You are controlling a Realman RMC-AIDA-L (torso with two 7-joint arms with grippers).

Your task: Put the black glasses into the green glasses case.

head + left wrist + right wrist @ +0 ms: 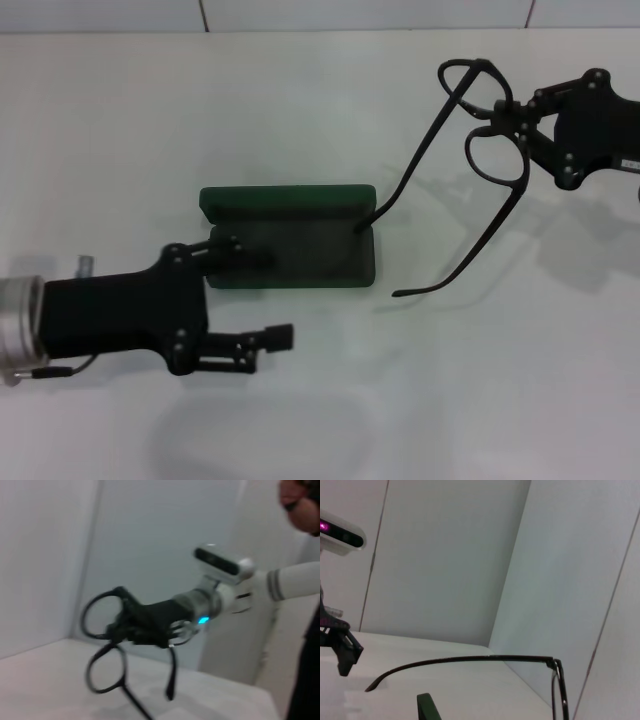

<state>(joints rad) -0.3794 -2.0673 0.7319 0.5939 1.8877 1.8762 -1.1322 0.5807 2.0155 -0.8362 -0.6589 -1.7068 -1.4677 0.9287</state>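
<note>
A dark green rectangular hard glasses case (290, 240) lies open on a white table (300, 110). To its right, the right gripper (503, 118) is clenched on the bridge of thin black-framed glasses (478, 160), one temple tip in the air above the case's right end. The left gripper (262, 297) spreads open at the case's left end, one finger (240, 250) above it
</note>
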